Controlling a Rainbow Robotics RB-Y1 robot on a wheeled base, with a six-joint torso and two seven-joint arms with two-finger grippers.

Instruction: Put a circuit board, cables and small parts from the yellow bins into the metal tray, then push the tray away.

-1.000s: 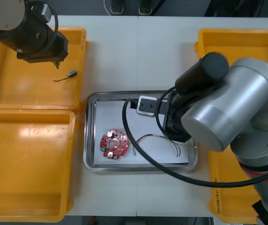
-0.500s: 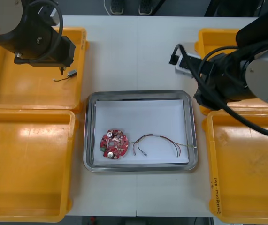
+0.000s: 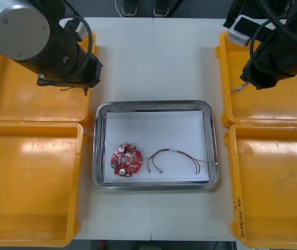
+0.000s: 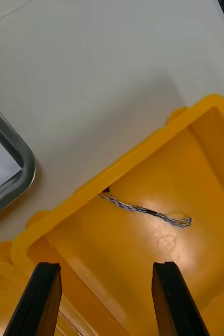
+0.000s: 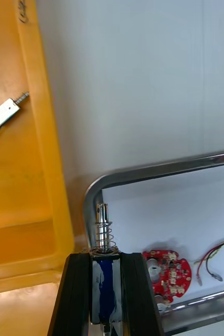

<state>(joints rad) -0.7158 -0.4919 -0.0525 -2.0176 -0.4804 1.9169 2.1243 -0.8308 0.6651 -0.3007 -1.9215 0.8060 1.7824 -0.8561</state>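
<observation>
Worktop (image 3: 153, 57) carried the tray (image 3: 153, 104) with circuit board (image 3: 125, 160) inside. Left hand (image 5: 105, 256), pinching a small metal part (image 5: 103, 231), had reached its corner; right hand (image 4: 106, 269), spread, had withdrawn over the bin's (image 4: 206, 173) cable (image 4: 146, 210).

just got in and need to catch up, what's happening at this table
The left gripper is shut on a small metal part with a spring on it and holds it by the far left corner of the metal tray. The right gripper hangs open over the far right yellow bin, above a twisted blue and white cable lying inside. The tray already holds a round red circuit board and a red and yellow cable.
</observation>
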